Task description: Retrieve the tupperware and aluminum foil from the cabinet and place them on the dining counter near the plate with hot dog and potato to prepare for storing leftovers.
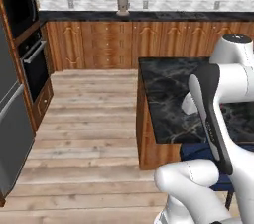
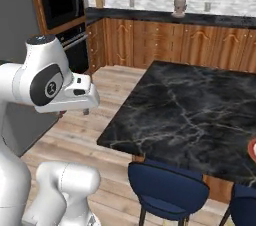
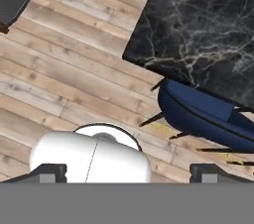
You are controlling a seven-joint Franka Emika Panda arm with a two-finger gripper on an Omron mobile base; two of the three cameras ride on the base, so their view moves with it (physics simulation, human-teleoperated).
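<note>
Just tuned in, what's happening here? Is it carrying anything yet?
No. The gripper is open and empty, looking down at the wooden floor beside a blue stool. The robot stands at the corner of the dining counter, whose black marble top is bare except for a sliver of the plate at its right edge in the right base view. No tupperware or foil has been brought over, so both fetches still look ahead.

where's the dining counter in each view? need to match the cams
Left base view: dining counter right of centre, partly behind the arm.
Right base view: fills the centre and right, near corner towards the arm.
Hand view: upper right, corner pointing lower left.
Shared landmark: the blue chair tucked at the counter's near edge, in all three.
</note>
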